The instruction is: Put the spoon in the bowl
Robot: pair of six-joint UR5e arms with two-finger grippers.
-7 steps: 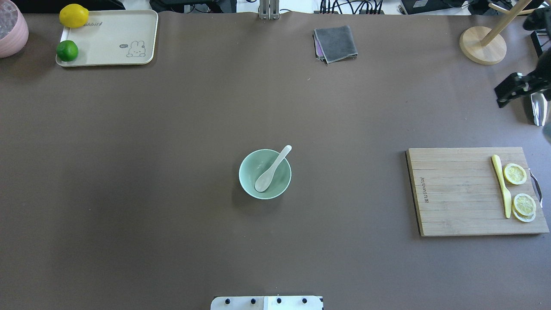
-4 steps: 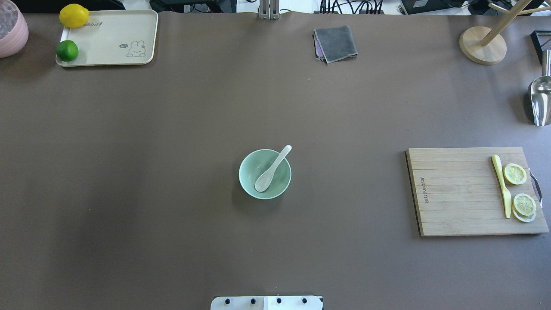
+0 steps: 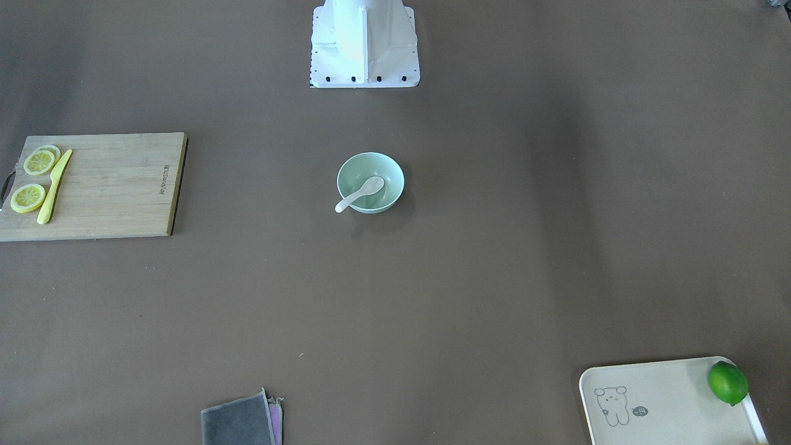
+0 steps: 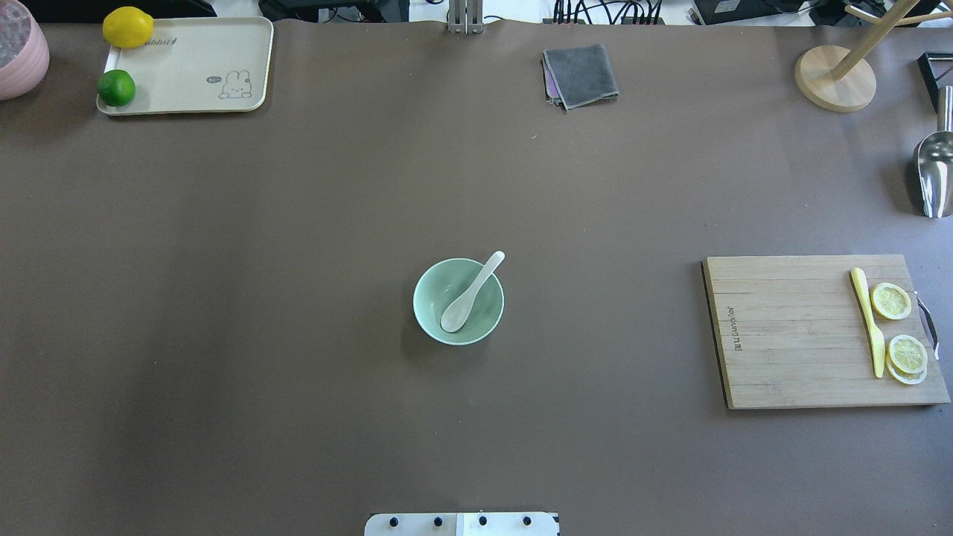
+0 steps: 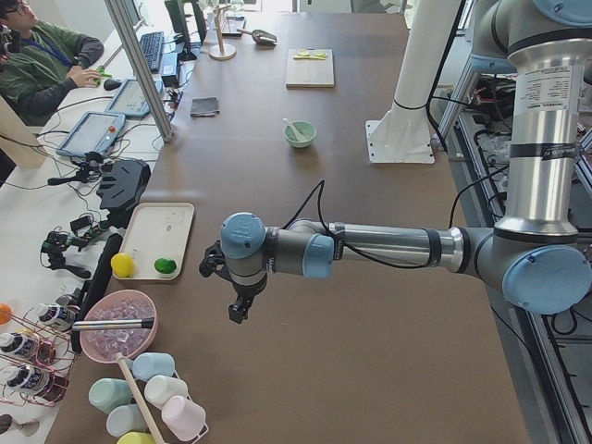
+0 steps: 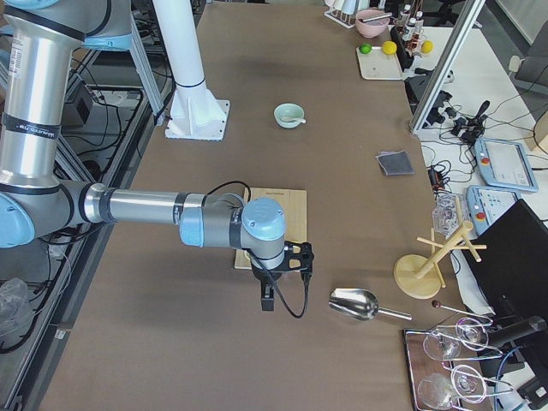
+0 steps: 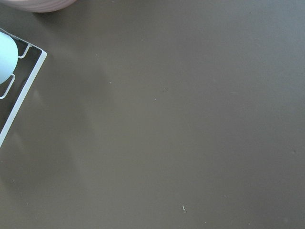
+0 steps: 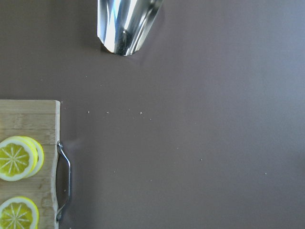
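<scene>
The white spoon (image 4: pixel 469 294) lies in the mint-green bowl (image 4: pixel 432 286) at the table's middle. Its scoop rests inside and its handle sticks out over the far right rim. Both also show in the front-facing view, the spoon (image 3: pixel 358 193) in the bowl (image 3: pixel 355 168). My left gripper (image 5: pixel 239 310) hangs over the table's left end, far from the bowl. My right gripper (image 6: pixel 267 300) hangs over the table's right end, past the cutting board. Each shows only in a side view, so I cannot tell whether it is open or shut.
A wooden cutting board (image 4: pixel 789 335) with a yellow knife (image 4: pixel 867 320) and lemon slices lies at the right. A metal scoop (image 4: pixel 934 175), a wooden stand (image 4: pixel 834 78), a grey cloth (image 4: pixel 581 74) and a cream tray (image 4: pixel 193 67) with a lemon and a lime lie along the far side.
My right gripper, seen at the overhead view's right edge one second ago, has moved out of that view. The spoon and bowl have not moved.
</scene>
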